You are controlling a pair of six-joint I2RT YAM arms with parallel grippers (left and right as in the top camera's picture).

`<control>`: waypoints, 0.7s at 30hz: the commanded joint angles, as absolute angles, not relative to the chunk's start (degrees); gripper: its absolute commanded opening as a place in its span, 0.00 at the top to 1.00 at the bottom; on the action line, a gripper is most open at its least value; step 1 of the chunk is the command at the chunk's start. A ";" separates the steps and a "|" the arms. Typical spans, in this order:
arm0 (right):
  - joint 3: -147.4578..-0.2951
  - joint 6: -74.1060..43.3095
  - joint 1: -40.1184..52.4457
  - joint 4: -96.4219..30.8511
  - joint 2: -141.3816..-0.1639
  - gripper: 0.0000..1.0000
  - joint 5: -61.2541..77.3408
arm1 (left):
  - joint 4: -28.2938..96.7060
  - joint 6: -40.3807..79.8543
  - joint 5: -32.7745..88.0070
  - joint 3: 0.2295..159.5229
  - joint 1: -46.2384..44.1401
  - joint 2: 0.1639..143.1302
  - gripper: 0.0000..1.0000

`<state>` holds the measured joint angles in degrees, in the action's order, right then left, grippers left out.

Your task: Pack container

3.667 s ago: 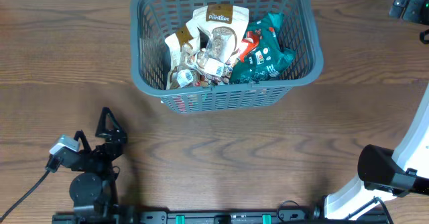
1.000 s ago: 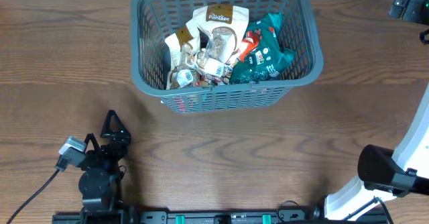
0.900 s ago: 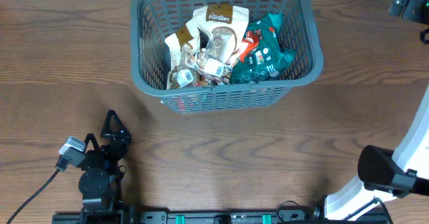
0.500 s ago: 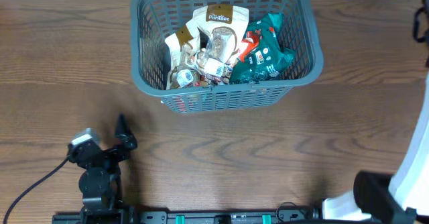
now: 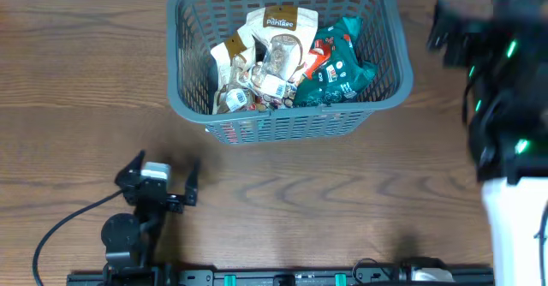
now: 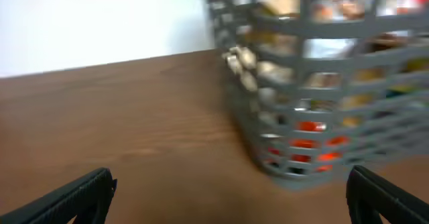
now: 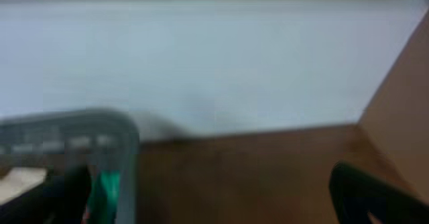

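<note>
The container (image 5: 282, 125), a dark grey slotted basket, stands at the back middle of the wooden table and holds several snack packets: white and beige ones (image 5: 267, 50) and a green one (image 5: 344, 65). My left gripper (image 5: 165, 169) hovers open near the front left, facing the container (image 6: 315, 83) with only bare table between its fingers (image 6: 70, 197). My right gripper (image 5: 445, 31) is blurred at the basket's right side, open and empty. In the right wrist view the container's corner (image 7: 80, 133) and the green packet (image 7: 107, 190) show at the left, beside the gripper (image 7: 214, 207).
A black cable (image 5: 64, 230) trails from the left arm's wrist to the front left. The right arm's white body (image 5: 514, 217) fills the right edge. The table's back edge meets a white wall (image 7: 214, 63).
The left gripper has shifted right and turned toward the basket. The right arm has swung in from the far right corner to beside the basket, blurred by motion. Both stayed open.
</note>
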<state>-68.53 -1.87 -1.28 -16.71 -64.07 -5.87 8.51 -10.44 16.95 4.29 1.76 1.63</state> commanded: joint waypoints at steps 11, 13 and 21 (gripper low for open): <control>-37.50 -3.84 -0.91 -9.23 -42.63 0.01 -0.67 | 8.71 -11.97 24.43 2.96 1.58 1.85 0.02; -35.22 -2.35 -0.49 -9.21 -40.80 0.01 -0.32 | 8.71 -11.97 24.43 2.96 1.58 1.85 0.01; -26.22 3.51 1.93 -9.10 -32.58 0.01 1.56 | 8.71 -11.97 24.45 2.96 1.58 1.85 0.01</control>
<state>-30.26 -0.21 0.56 -8.19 -33.87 -0.49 8.34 -11.00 23.64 4.29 1.72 1.74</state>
